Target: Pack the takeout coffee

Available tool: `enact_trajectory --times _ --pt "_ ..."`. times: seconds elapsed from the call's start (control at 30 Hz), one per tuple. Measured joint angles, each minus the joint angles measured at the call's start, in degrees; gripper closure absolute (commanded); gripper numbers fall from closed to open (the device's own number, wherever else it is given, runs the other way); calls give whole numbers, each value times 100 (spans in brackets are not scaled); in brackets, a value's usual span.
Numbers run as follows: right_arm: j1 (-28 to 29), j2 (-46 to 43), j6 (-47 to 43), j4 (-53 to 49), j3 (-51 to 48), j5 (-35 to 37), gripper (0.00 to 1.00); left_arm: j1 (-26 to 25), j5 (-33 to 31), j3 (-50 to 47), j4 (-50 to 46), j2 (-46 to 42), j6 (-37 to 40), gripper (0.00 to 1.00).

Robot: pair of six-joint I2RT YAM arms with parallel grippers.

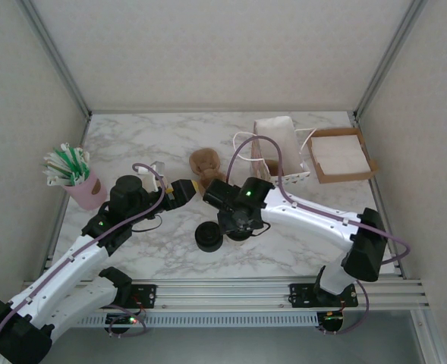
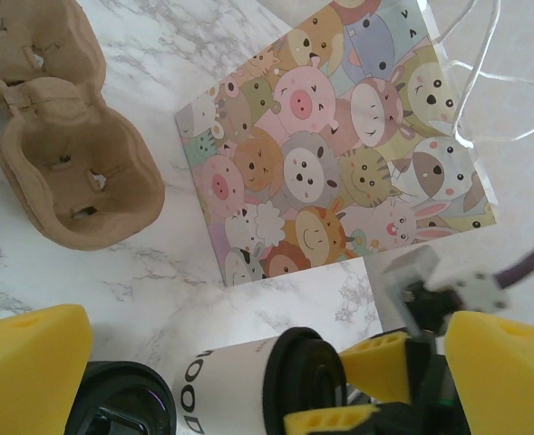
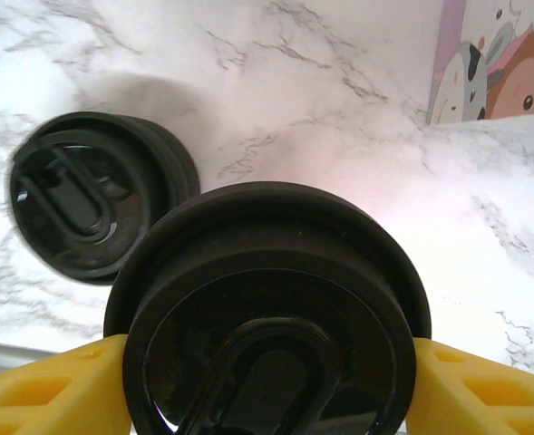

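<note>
1 takeout coffee (image 3: pixel 267 272), white lettered paper cup under round black lid, clamped in right gripper (image 3: pixel 267 394)

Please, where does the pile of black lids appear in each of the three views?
Top external: the lid pile sits at the table's near centre.
Left wrist: it is in the bottom left corner.
Right wrist: it is at the left, mid-height.
Shared landmark: the bag, always up and right of the pile.

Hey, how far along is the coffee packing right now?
Done: the lid is on the coffee cup. In hand: the right fingers clamp that lid. Remaining: the cup is outside both the empty cardboard carrier and the cartoon bag.
</note>
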Motion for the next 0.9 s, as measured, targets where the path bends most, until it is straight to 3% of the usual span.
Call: enact_trajectory --times 0.4,0.9 --pt "66 -951 -588 -531 1154 -4 32 0 28 566 0 219 24 2" --pt "-22 -1043 -1379 -1462 3414 632 33 -2 251 1497 24 918 66 10"
